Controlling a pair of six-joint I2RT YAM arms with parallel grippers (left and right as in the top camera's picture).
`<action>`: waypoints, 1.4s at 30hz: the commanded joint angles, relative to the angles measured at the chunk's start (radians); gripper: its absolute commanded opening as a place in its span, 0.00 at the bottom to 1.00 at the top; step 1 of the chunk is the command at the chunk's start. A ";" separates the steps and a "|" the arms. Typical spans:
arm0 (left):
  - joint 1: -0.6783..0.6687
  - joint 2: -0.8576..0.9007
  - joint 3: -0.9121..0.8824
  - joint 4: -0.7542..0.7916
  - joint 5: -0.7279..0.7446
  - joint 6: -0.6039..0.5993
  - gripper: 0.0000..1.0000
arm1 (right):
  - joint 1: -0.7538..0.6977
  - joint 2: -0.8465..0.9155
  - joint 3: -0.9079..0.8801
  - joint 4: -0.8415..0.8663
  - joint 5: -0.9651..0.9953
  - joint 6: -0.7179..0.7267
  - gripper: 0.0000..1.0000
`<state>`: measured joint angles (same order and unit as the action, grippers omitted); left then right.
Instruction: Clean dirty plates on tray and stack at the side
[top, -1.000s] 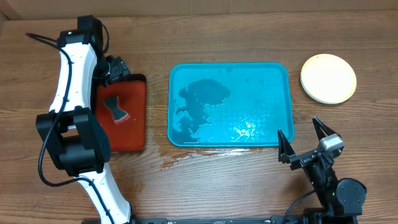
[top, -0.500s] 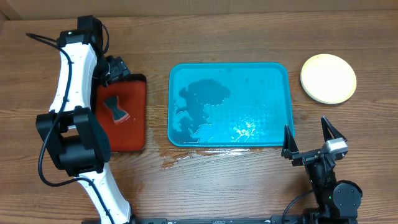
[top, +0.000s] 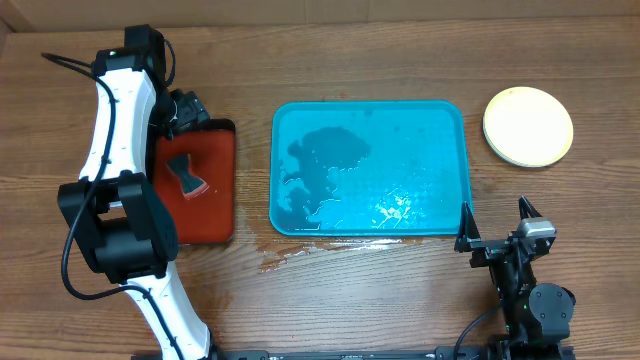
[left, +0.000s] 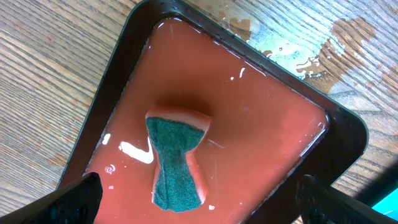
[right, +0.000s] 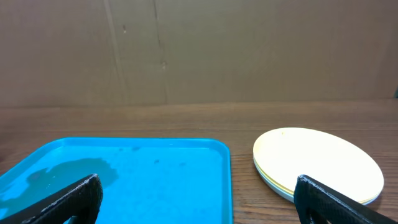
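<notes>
Step in hand, as I judge it: the finish. The large rectangular turquoise plastic tray (top: 440, 120) lies mid-worktop, wet, with no plate on it. The round shallow pale yellow plastic plates (top: 528, 126) sit in one stack on the wooden worktop (top: 400, 50), off the tray's far right corner and apart from it. No red smear shows on the top plate.

Right end effector (top: 492, 215): fingers spread wide, nothing between them, near the tray's front right corner. Left end effector (left: 199, 186): fingers apart, empty, hanging over the small red plastic tray with black rim (left: 261, 124).

Next move, likely: nothing is left to scrub or carry. It calls only for drawing both arms clear without nudging the stack.

Count:
- Turquoise tray: one.
- Red tray: one, holding pinkish water and one hourglass sponge with green scouring face (left: 177, 158).
- Plate stack: one. Layered rims show in the right wrist view, at least two; exact number unsure.
- Spilled water (top: 290, 258): patches by the turquoise tray's front edge.
</notes>
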<state>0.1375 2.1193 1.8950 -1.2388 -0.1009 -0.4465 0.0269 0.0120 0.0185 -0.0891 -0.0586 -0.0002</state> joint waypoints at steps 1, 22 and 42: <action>-0.007 -0.001 0.011 -0.002 0.001 -0.003 1.00 | 0.003 -0.010 -0.010 0.007 0.020 0.001 1.00; -0.007 -0.001 0.011 -0.002 0.001 -0.003 1.00 | 0.003 -0.009 -0.010 0.007 0.020 0.001 1.00; -0.013 -0.048 0.011 -0.111 -0.039 0.058 1.00 | 0.003 -0.009 -0.010 0.007 0.020 0.000 1.00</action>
<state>0.1371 2.1189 1.8950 -1.3354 -0.1070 -0.4183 0.0269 0.0120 0.0185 -0.0891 -0.0448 -0.0002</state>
